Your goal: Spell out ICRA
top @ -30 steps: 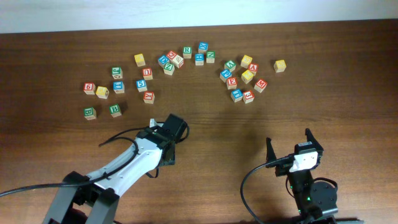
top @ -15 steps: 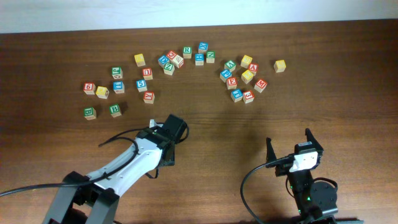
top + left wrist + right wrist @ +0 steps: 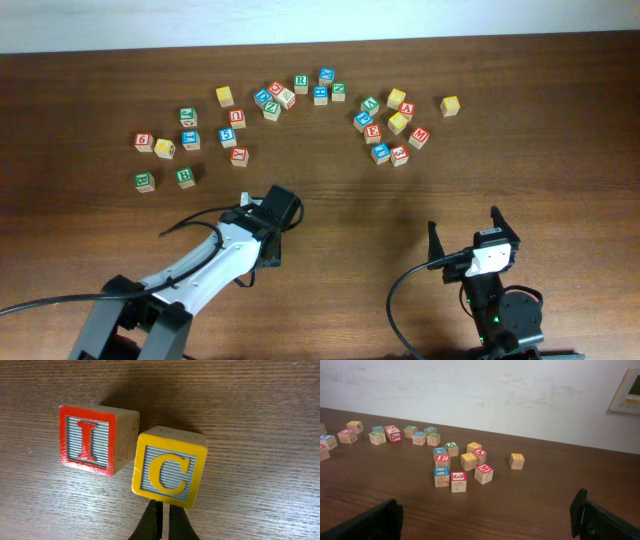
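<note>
Watching my left gripper [image 3: 161,519] pinched together, empty, just below the yellow C cube [image 3: 170,467], which sits skewed just beside the red I cube [image 3: 95,440]. Right gripper [image 3: 468,232] gapes wide, empty. Green R cube [image 3: 301,83] and red A cube [image 3: 407,108] lie among the far blocks [image 3: 275,95].

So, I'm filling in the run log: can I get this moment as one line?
left claw shut, empty, at edge of C cube | I cube touching C cube, C skewed | R cube unplaced | right claw open, empty

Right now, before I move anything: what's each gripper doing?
Left gripper: closed, holding nothing, tips by the near edge of the yellow C cube.
Right gripper: open, empty.
</note>
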